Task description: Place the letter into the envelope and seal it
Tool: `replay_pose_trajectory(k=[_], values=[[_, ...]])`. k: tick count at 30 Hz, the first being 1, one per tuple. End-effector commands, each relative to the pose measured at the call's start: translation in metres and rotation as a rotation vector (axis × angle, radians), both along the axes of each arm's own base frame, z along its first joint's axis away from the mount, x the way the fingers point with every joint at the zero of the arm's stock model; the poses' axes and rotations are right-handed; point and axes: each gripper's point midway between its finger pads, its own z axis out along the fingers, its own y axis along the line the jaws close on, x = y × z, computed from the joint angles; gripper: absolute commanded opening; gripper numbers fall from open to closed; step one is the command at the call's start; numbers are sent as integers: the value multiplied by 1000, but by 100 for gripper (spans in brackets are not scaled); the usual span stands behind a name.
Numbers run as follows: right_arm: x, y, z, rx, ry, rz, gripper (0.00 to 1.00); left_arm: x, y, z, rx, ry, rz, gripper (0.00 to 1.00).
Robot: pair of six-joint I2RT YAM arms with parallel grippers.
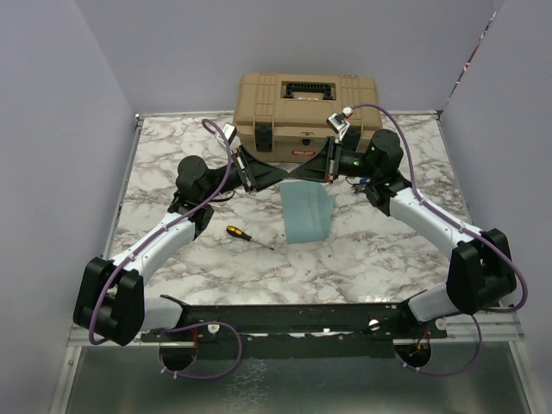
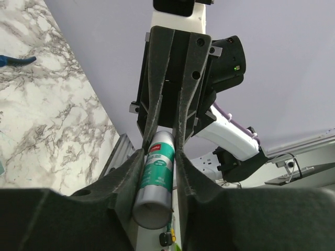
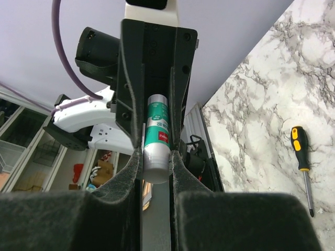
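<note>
Left gripper (image 2: 160, 152) and right gripper (image 3: 156, 155) — found nose to nose above the marble table (image 1: 172, 285), both pairs of fingers pressed onto one green-labelled glue stick (image 2: 157, 178), each gripper clamped on its own end. Saw the envelope (image 1: 306, 214) lying on the marble under the meeting fingers and reaching toward the arm bases, held by neither gripper. Noted a screwdriver (image 1: 246, 235) on the table just to the envelope's left — and a tan toolbox (image 1: 306, 108) behind the grippers at the far edge.
</note>
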Motion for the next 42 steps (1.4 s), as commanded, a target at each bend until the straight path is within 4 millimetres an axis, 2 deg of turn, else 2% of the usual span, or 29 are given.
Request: replay_pose_trajectory(k=[1,3,5,10,18,27,30,33,36,37,42], values=[[-13,-1,1,-10,-19,36,1,0,1,-9,23,-6,-2,25],[-12,-1,0,-14,-17,33,1,0,2,-9,23,-5,0,15],[-11,-1,0,-16,-22,26,1,0,2,-9,24,-4,2,0],[-11,-7,2,-3,-42,-4,1,3,6,-9,28,12,16,0],[-14,-33,19,101,-85,-46,1,13,28,3,2,0,103,0],[-5,-49,8,137,-27,-85,1,21,46,3,-14,8,187,0],[17,-51,-14,-32,-16,-189,1,21,44,-2,8,10,174,0],[48,-73,-56,-313,-1,-387,1,23,43,-16,66,22,164,0],[66,-104,-98,-565,26,-533,1,24,41,-34,122,36,149,0],[72,-120,-114,-662,47,-603,1,24,40,-39,142,35,142,0],[72,-184,-180,-1044,145,-768,1,30,38,-70,292,36,153,0]])
